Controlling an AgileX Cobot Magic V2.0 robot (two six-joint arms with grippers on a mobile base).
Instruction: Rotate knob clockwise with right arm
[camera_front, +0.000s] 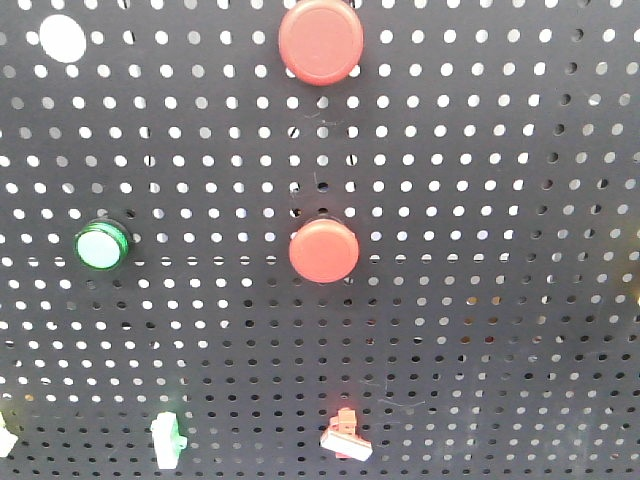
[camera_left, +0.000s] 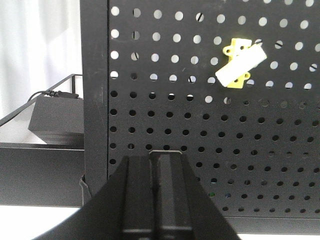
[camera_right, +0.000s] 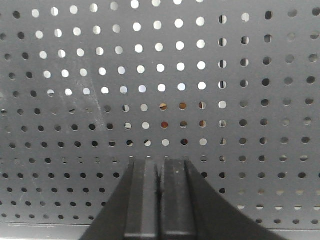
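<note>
In the front view, three small white-handled knobs sit low on the black pegboard (camera_front: 480, 330): one on a red base (camera_front: 345, 437), one on a green base (camera_front: 167, 437), one at the left edge (camera_front: 5, 437). Which of them the task means, I cannot tell. A similar white knob on a yellow base (camera_left: 240, 63) shows in the left wrist view, up and to the right of my left gripper (camera_left: 159, 152), which is shut and empty. My right gripper (camera_right: 160, 161) is also shut and empty, facing bare pegboard (camera_right: 75, 125) with no knob in its view. Neither gripper shows in the front view.
Two round red buttons (camera_front: 321, 40) (camera_front: 323, 250) and a green lit button (camera_front: 101, 245) are mounted on the board. A white disc (camera_front: 62, 38) sits at the top left. Left of the board's frame post (camera_left: 95, 90), a black box (camera_left: 56, 117) rests on a shelf.
</note>
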